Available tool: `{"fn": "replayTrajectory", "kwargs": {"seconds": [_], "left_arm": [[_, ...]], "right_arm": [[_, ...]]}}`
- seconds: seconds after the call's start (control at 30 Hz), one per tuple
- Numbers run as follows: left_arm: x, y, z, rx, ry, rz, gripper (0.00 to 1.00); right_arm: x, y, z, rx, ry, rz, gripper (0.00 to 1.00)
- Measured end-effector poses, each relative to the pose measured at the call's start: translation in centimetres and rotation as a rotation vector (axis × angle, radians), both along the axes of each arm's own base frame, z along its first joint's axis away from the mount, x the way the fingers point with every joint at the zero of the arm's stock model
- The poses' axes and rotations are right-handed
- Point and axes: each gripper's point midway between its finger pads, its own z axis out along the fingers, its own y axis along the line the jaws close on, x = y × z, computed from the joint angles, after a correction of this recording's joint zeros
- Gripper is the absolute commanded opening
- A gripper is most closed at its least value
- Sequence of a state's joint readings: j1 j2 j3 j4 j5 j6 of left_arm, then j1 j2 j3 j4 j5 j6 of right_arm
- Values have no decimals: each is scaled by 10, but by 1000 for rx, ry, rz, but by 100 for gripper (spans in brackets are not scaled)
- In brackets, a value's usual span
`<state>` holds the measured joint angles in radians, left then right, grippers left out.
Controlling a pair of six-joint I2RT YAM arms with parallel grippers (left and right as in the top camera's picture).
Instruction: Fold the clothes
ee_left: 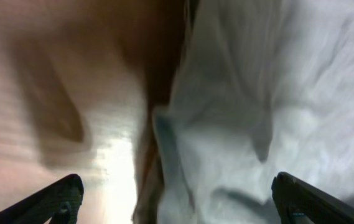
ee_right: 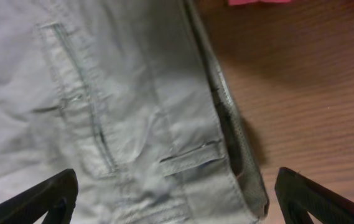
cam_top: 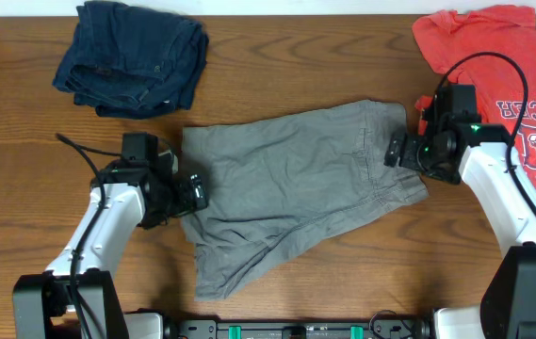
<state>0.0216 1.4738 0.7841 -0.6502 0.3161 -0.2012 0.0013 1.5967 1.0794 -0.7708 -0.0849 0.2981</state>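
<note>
The clothes, grey-khaki shorts (cam_top: pixel 296 179), lie spread out in the middle of the table, waistband to the right and legs to the left. At their left hem sits my left gripper (cam_top: pixel 197 192), open; the left wrist view shows the pale cloth edge (ee_left: pixel 264 112) between its wide-set fingers (ee_left: pixel 61 199). Over the waistband at the right edge hovers my right gripper (cam_top: pixel 399 151), also open. In the right wrist view the waistband with a belt loop (ee_right: pixel 192 158) lies between its fingers (ee_right: pixel 307 199), which hold nothing.
A dark navy denim garment (cam_top: pixel 134 55) lies crumpled at the back left. At the back right lies a red T-shirt with white lettering (cam_top: pixel 503 66), partly under my right arm. The wooden table (cam_top: pixel 23 188) shows around the shorts.
</note>
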Motion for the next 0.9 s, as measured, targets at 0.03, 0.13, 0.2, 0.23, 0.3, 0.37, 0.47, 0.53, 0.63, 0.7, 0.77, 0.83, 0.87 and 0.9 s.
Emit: {"fn": "replayTrajectory", "kwargs": {"seconds": [0.03, 0.13, 0.2, 0.23, 0.3, 0.37, 0.47, 0.53, 0.63, 0.7, 0.77, 0.83, 0.87, 0.9], "left_arm": [[-4, -2, -1, 0, 17, -7, 98], [-13, -5, -1, 0, 48, -31, 98], [-15, -8, -1, -2, 53, -45, 98], [-15, -9, -2, -2, 53, -51, 98], [-18, -12, -3, -2, 58, -63, 98], [-22, -13, -6, -1, 70, -71, 98], [-30, -15, -13, -1, 85, -80, 98], [-33, -15, -17, -1, 88, -80, 98], [-35, -15, -20, -1, 91, -79, 98], [-35, -15, -22, -1, 88, -78, 98], [-35, -15, -22, -1, 87, -78, 98], [-32, -15, -22, -1, 72, -78, 100], [-29, -15, -22, 1, 61, -77, 99], [-27, -15, -21, 4, 56, -77, 98]], "right_arm": [[1, -2, -4, 1, -8, -5, 99], [-1, -3, -15, 5, -14, -9, 99], [-1, -2, -20, 12, -22, -2, 99], [-1, -1, -22, 18, -25, 4, 99], [0, 2, -25, 30, -33, 12, 98], [3, 4, -25, 41, -44, 19, 98], [6, 5, -24, 50, -57, 24, 98], [6, 6, -23, 53, -59, 26, 97], [6, 7, -23, 56, -60, 27, 96], [6, 7, -23, 56, -61, 27, 96], [6, 7, -23, 58, -60, 28, 96], [6, 7, -23, 59, -60, 28, 96], [7, 7, -23, 60, -61, 28, 96], [7, 7, -23, 60, -62, 28, 96]]}}
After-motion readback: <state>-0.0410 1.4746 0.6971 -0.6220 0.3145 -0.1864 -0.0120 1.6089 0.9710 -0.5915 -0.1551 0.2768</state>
